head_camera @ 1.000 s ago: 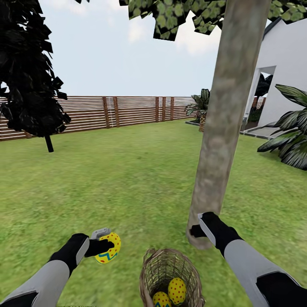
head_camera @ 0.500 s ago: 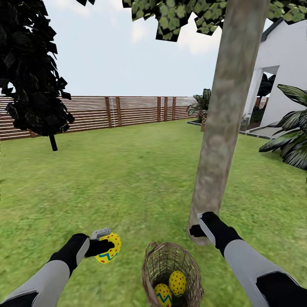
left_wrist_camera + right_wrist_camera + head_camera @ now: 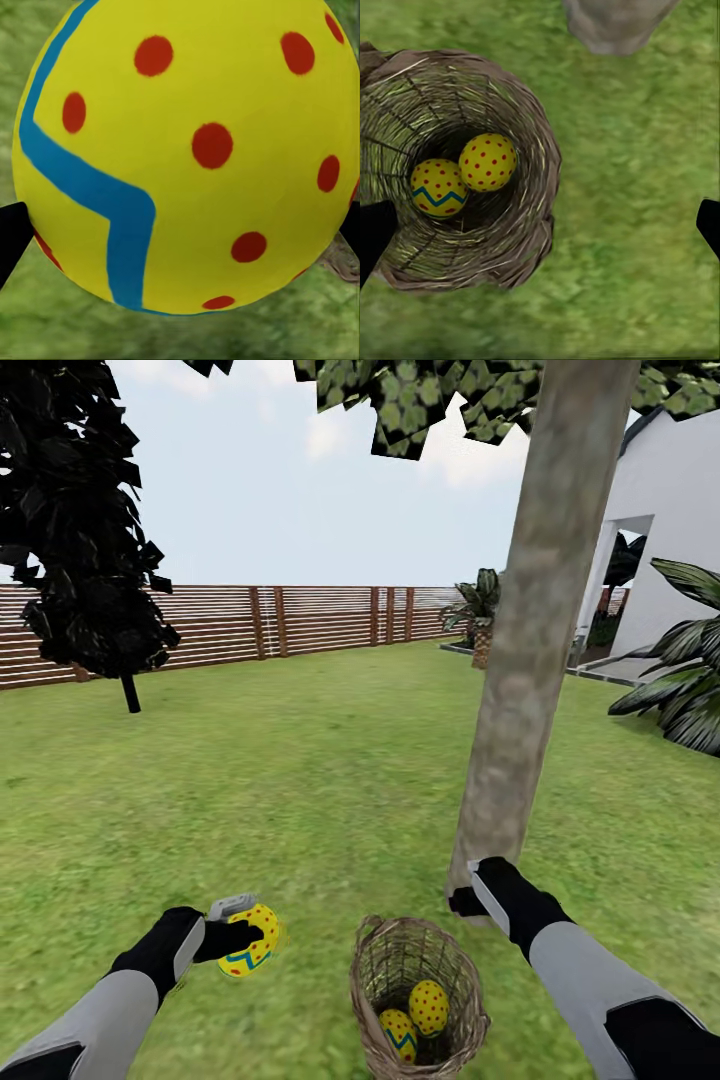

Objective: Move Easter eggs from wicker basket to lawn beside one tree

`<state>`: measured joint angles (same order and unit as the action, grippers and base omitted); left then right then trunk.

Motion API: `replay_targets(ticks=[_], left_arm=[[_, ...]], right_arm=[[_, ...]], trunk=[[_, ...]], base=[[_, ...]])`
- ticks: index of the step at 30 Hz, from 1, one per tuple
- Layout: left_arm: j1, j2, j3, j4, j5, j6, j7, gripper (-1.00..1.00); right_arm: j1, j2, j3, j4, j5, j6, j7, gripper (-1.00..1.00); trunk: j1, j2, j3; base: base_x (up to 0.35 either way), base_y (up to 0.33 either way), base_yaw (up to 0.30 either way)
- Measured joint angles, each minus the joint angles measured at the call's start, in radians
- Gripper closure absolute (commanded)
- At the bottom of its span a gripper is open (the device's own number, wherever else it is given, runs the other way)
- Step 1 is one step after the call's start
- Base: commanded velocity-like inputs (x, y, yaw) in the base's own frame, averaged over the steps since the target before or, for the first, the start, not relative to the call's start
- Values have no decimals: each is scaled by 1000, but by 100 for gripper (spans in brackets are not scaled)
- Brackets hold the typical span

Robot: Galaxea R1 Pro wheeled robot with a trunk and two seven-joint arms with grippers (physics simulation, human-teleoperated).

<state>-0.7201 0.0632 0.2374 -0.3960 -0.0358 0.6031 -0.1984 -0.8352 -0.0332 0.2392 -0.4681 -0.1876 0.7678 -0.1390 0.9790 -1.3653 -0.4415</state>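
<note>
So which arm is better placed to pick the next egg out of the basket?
Right. The right gripper is open and empty above the wicker basket, with both remaining eggs in view. The left gripper already holds an egg.

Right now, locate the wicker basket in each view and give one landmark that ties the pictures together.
Head view: the wicker basket stands on the lawn at bottom centre, near the foot of the tree, two Easter eggs inside.
Left wrist view: not in it; the held egg fills most of the picture.
Right wrist view: the basket seen from above, both eggs inside.
Shared landmark: the tree's base, close beside the basket.
</note>
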Motion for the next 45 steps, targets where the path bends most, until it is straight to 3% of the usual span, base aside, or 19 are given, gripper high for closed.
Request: replay_targets(ticks=[2, 4, 5, 7, 8, 10, 18, 28, 33, 36, 40, 45], left_arm=[[0, 9, 0, 0, 1, 2, -3, 100], [0, 10, 0, 0, 1, 2, -4, 100], [0, 9, 0, 0, 2, 2, -4, 100], [0, 7, 0, 0, 1, 2, -3, 100], [0, 6, 0, 0, 1, 1, -2, 100], [0, 5, 0, 0, 1, 1, -1, 100], [0, 19, 0, -12, 0, 0, -1, 100], [0, 26, 0, -28, 0, 0, -1, 100], [0, 60, 1, -68, 1, -3, -2, 100], [0, 61, 6, -73, 3, -7, -4, 100], [0, 61, 61, -78, 4, -6, -6, 100], [0, 37, 70, -184, 14, 5, -4, 100]], right_arm=[[0, -82, -4, 2, 2, 5, 21, -100], [0, -175, -1, 5, -32, 13, 165, -100], [0, -217, 1, 5, -19, 16, 262, -100], [0, -289, 2, 9, 13, 12, 314, -100], [0, -318, 2, 24, 17, 7, 323, -100], [0, -343, 2, 68, 18, -9, 328, -100], [0, -272, 8, 134, 26, -11, 285, -100], [0, -261, 10, 135, 27, -14, 273, -100], [0, -252, 10, 135, 28, -14, 270, -100], [0, -249, 10, 135, 28, -14, 270, -100], [0, -248, 10, 135, 28, -14, 271, -100], [0, -248, 10, 135, 28, -14, 272, -100]], trunk=[[0, 0, 0], [0, 0, 0], [0, 0, 0], [0, 0, 0], [0, 0, 0], [0, 0, 0], [0, 0, 0], [0, 0, 0], [0, 0, 0], [0, 0, 0], [0, 0, 0], [0, 0, 0]], base=[[0, 280, 0], [0, 254, 0], [0, 239, 0], [0, 226, 0], [0, 205, 0], [0, 171, 0], [0, 32, 0], [0, 0, 0], [0, 0, 0], [0, 0, 0], [0, 0, 0], [0, 0, 0]])
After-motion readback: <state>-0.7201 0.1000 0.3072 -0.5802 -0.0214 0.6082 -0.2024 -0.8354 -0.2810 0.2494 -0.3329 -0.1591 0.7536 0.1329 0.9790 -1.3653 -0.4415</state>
